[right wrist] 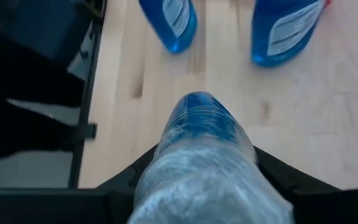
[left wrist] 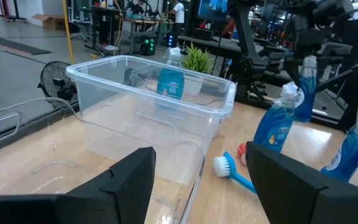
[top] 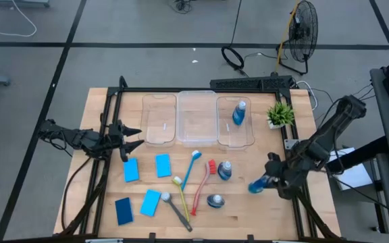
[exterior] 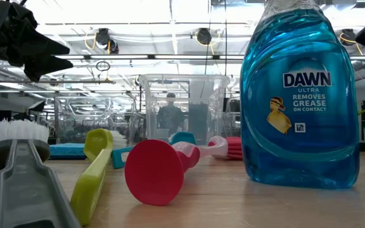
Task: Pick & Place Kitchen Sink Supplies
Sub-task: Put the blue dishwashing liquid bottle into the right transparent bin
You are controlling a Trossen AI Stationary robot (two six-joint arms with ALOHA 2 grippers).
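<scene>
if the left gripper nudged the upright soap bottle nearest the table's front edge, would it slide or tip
That bottle would probably tip rather than slide: in the low view it stands tall on a narrow base. It looks nearly full of blue liquid, so likely heavy for its size. Its smooth, curved plastic may be slippery to grip.

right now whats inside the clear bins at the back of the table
One bottle of blue liquid stands in the right-hand clear bin. The middle bin and left bin look empty; being transparent, they hide nothing.
</scene>
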